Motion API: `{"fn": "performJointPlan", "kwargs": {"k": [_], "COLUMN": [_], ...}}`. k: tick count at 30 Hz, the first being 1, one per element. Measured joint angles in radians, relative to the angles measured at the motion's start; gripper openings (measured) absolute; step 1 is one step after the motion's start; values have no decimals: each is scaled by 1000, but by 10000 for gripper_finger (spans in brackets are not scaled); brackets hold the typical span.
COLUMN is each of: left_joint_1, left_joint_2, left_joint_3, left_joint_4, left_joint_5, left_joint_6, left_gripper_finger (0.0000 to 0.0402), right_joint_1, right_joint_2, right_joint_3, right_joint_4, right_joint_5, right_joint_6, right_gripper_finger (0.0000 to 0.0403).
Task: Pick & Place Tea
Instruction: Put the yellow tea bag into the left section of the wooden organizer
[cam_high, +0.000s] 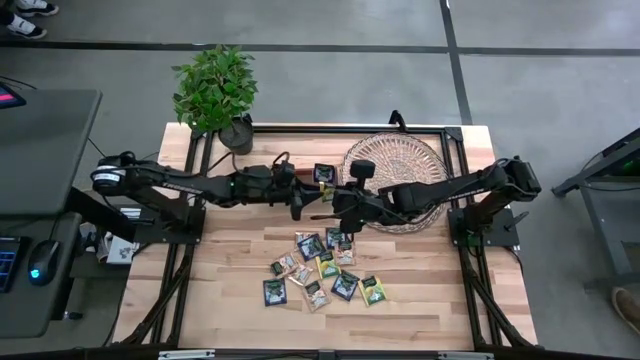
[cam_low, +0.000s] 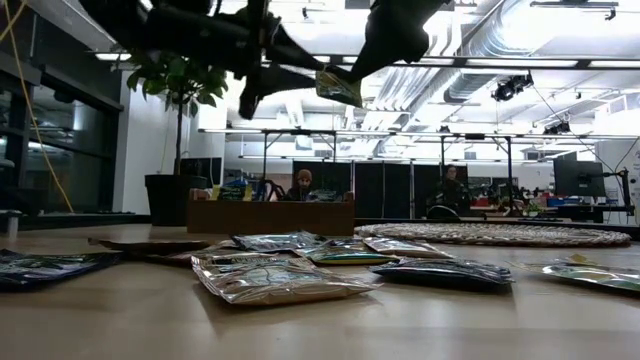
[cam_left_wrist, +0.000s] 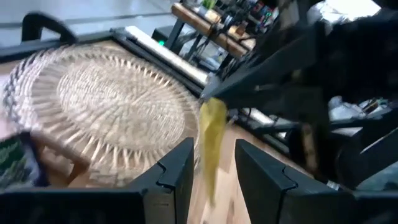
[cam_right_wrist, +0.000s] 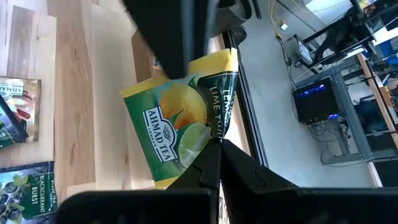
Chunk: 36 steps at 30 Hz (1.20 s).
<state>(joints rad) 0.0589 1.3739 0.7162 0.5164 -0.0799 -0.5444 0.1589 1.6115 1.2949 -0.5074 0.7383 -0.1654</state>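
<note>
A loose cluster of tea sachets (cam_high: 322, 271) lies flat on the table (cam_high: 230, 300), near the middle and toward its near edge: dark navy, beige and yellow-green packets, some overlapping, none lifted. Above and just behind that cluster the two grippers meet in mid-air over the table's middle. The right gripper (cam_high: 337, 200) reaches in from the right side, its fingers pinched fully together on a corner of a yellow-green sachet (cam_right_wrist: 180, 127) printed with lemon and lime; in the right wrist view the packet hangs past the fingertips, clear of the wood below. The left gripper (cam_high: 297, 203) reaches in from the left side and faces it, its fingers (cam_left_wrist: 177, 174) about a quarter apart with the sachet's edge hanging between them; whether the pads touch the packet I cannot tell. In the low view the sachet shows high above the table between the two dark arms. Behind the grippers, toward the far right corner, lies the round wicker tray (cam_high: 400, 150). A narrow wooden box (cam_low: 270, 215) stands beyond the sachets in the low view, toward the far edge. A potted plant (cam_high: 216, 92) stands at the far left corner.
</note>
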Motion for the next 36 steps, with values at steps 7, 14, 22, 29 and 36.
{"fn": "performJointPlan", "kwargs": {"k": [7, 14, 22, 29, 36], "left_joint_1": [0, 0, 0, 0, 0], "left_joint_2": [7, 7, 6, 6, 6], "left_joint_3": [35, 45, 46, 47, 47], "left_joint_4": [4, 4, 4, -28, -22], "left_joint_5": [0, -5, -17, -64, -63], "left_joint_6": [45, 51, 51, 43, 43], "left_gripper_finger": [117, 117, 117, 117, 111], "right_joint_1": [0, 0, 0, 0, 0], "right_joint_2": [0, -2, -2, -2, -2], "right_joint_3": [0, 0, 0, 0, 0], "right_joint_4": [-2, 4, 19, 33, 52], "right_joint_5": [-7, -8, -8, -8, -8], "right_joint_6": [0, 0, 0, 0, 0], "right_gripper_finger": [0, 0, 0, 0, 0]}}
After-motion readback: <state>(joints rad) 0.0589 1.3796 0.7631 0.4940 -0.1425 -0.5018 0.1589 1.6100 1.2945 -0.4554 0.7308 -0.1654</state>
